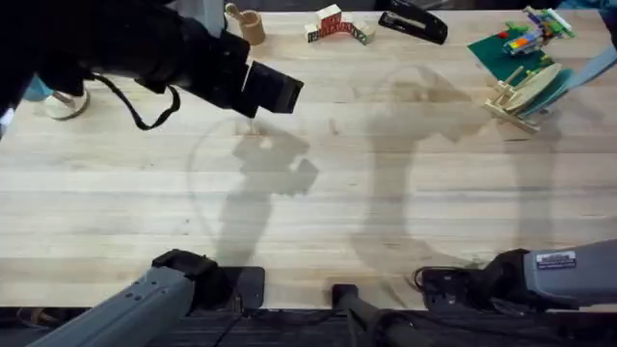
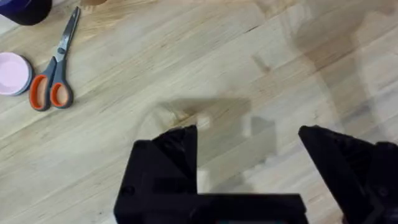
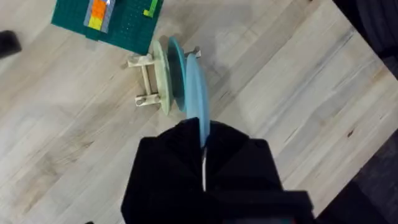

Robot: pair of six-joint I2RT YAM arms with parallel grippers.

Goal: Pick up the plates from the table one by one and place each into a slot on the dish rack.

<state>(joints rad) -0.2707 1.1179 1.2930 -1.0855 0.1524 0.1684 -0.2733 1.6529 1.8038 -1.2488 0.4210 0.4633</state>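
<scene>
I am lowering the light blue plate (image 3: 194,87) edge-first into a free slot of the dish rack (image 3: 151,81) at the table's (image 1: 318,193) two o'clock corner, beside the teal plate (image 3: 176,71). My right gripper (image 3: 203,134) is pinching its rim, reaching far forward; my left gripper (image 2: 249,146) is hovering with jaws apart at ten o'clock.

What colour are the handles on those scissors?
Orange, on the scissors lying on the table; the left wrist view shows them best.
</scene>
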